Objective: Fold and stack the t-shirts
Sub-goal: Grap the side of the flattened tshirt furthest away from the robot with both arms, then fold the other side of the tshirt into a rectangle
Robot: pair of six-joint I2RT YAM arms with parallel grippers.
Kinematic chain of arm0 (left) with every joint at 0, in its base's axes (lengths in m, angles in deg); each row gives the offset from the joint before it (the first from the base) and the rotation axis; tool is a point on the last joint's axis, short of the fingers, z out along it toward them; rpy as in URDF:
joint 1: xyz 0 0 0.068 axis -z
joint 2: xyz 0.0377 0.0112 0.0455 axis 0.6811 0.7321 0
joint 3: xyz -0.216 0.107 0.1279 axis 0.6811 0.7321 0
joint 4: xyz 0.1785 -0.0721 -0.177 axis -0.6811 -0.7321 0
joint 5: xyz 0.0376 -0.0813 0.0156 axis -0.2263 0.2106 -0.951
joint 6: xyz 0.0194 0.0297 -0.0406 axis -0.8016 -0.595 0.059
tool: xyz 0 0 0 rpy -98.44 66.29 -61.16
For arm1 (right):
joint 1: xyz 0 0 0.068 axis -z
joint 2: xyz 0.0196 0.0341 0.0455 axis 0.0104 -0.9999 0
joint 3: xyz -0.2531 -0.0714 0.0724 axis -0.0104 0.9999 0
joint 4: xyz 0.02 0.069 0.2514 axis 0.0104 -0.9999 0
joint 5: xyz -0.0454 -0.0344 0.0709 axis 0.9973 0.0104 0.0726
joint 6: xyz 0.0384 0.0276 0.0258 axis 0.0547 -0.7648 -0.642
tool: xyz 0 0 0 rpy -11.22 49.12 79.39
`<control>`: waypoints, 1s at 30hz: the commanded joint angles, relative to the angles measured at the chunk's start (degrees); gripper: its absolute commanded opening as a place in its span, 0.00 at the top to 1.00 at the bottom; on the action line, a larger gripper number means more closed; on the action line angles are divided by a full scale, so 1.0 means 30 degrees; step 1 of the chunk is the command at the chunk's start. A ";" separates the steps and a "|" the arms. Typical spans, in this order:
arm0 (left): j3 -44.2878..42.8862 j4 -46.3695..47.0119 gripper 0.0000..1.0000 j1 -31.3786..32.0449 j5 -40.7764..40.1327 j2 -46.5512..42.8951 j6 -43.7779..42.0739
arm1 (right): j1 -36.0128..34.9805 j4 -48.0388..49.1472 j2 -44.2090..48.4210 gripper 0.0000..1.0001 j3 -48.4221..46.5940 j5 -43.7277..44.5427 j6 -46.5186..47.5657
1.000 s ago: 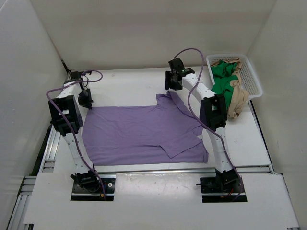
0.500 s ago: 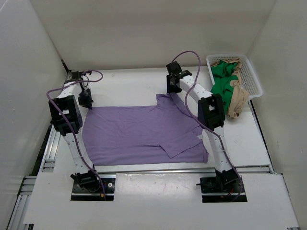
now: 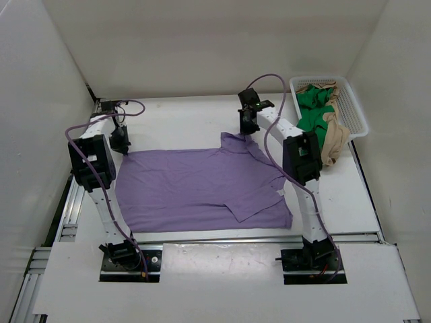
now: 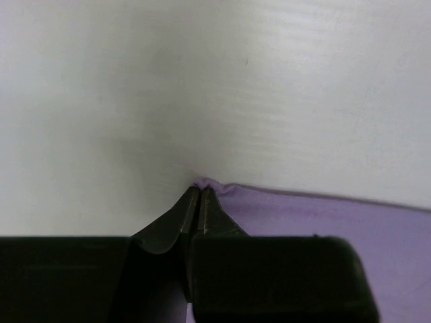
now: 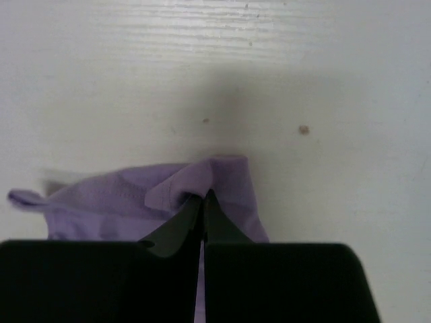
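The green shirt (image 3: 310, 108) hangs over the basket's edge. The purple shirt (image 3: 202, 188) lies flat, its long axis running left-right. The left gripper (image 4: 200, 192) and right gripper (image 5: 203, 195) each pinch a far corner.

Lavender t-shirt (image 3: 202, 185): plain purple, no print. Green t-shirt (image 3: 311, 108): bright, plain. Tan t-shirt (image 3: 335, 138): plain beige. Basket (image 3: 355, 111): white plastic, mesh grid. Table (image 3: 182, 121): white w/ 2 brown specks in right wrist view. Left gripper (image 4: 200, 192) & right gripper (image 5: 203, 196): black. Cables (image 3: 269, 75): purple.
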 commanded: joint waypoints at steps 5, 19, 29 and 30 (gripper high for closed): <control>0.1903 -0.0450 0.90 0.0049 -0.0569 -0.4921 -0.0004 | 0.0925 0.0565 0.9383 1.00 0.7170 -0.3363 -0.0667; 1.1365 -0.0450 0.90 -0.0126 -0.2884 -1.3506 -0.0004 | 0.1484 0.0772 2.1515 1.00 2.1122 -0.4597 -0.2689; 1.2949 -0.0450 0.90 -0.0302 -0.3528 -1.5091 -0.0004 | 0.1894 -0.0429 2.5651 1.00 2.3380 -0.4947 -0.3248; 1.3241 -0.0450 0.90 -0.0302 -0.3528 -1.5091 -0.0004 | 0.1894 -0.0429 2.5854 1.00 2.3614 -0.4949 -0.3422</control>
